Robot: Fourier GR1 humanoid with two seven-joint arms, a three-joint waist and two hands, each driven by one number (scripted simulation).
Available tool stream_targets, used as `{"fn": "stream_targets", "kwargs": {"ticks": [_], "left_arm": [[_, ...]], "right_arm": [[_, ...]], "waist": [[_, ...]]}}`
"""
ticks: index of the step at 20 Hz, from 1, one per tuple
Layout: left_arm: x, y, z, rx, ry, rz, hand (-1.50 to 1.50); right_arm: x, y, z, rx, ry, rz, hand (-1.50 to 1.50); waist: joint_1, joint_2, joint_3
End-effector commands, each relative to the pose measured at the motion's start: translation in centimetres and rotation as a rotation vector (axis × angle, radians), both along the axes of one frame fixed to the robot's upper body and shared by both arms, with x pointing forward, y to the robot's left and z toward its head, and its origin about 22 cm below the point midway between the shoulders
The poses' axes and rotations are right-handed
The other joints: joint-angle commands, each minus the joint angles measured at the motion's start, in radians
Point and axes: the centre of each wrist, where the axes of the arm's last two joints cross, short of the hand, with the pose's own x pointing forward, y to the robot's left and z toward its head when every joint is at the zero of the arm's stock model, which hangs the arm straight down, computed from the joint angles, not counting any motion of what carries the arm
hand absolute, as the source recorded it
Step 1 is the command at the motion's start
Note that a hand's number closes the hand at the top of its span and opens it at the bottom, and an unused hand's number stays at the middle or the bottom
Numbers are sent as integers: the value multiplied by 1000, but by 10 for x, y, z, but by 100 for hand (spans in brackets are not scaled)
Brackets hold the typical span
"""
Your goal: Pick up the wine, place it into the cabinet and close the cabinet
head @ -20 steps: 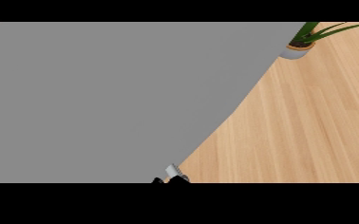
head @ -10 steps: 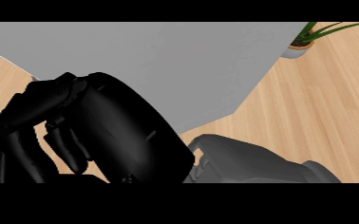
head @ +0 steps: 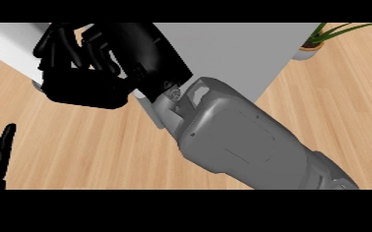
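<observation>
Right hand (head: 109, 64): black, it fills the far left part of the head view, at the end of a grey forearm (head: 232, 137) that comes in from the near right corner.
Fingers of the right hand (head: 62, 49): they are bent and curl down toward the palm, close one beside the other. What they curl around is hidden by the hand itself, so I cannot tell if they hold a thing.
Left hand (head: 7, 147): only a thin black part shows at the left edge, near side. The state of its fingers cannot be told.
Wine: it shows nowhere in this view. I cannot tell where it is, or if the right hand covers it.
Cabinet: it cannot be made out with certainty in this view.
Grey surface (head: 232, 49): a flat grey area on the far side, behind the right hand, with an edge that runs down toward the forearm.
Wooden floor (head: 320, 108): light boards, seen at the right and also at the near left.
Potted plant (head: 320, 39): at the far right corner, green leaves over a small pot, just beside the edge of the grey surface.
</observation>
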Motion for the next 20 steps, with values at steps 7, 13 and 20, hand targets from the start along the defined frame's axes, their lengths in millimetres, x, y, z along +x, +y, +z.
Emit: {"fn": "stream_targets", "kwargs": {"ticks": [7,13,20], "left_arm": [[0,-9,4,10,-4,4,-150],[6,3,10,19,-6,-5,-150],[7,-2,-5,-4,4,-3,-150]], "right_arm": [[71,-43,-26,-14,13,-68,150],[88,-43,-18,-77,-22,-112,150],[96,-53,-31,-94,-56,-113,150]], "waist": [[-6,4,2],[10,9,0],[-12,7,0]]}}
